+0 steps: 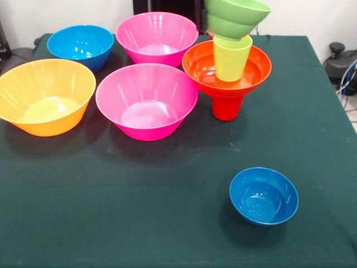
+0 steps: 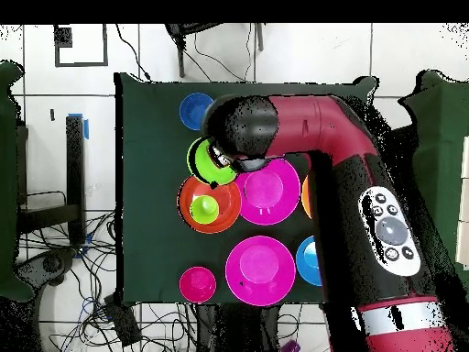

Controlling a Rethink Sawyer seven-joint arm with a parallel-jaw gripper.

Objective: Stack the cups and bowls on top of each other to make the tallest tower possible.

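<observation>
Front view: the tower (image 1: 227,72) is partly built — red plastic cup (image 1: 227,107) as base on the dark green tablecloth (image 1: 167,223), wide red-orange plastic bowl (image 1: 227,67) sitting on it, lime-green plastic cup (image 1: 232,57) upright inside that bowl. A small green plastic bowl (image 1: 236,17) hangs tilted just above the lime cup, not clearly seated. The gripper itself does not show here.

Left of the tower, unstacked and empty: two big pink bowls (image 1: 146,100), big yellow-orange bowl (image 1: 46,96), mid-sized blue bowl (image 1: 81,46). Small blue bowl (image 1: 264,195) sits nearer the camera than the tower, well apart, empty.

Overhead view: black wrist and gripper (image 2: 227,158) sit over the green bowl beside the tower — cannot tell its grip. Small magenta-looking bowl (image 2: 198,284) below the tower. Judgement: under half done, six bowls left.
</observation>
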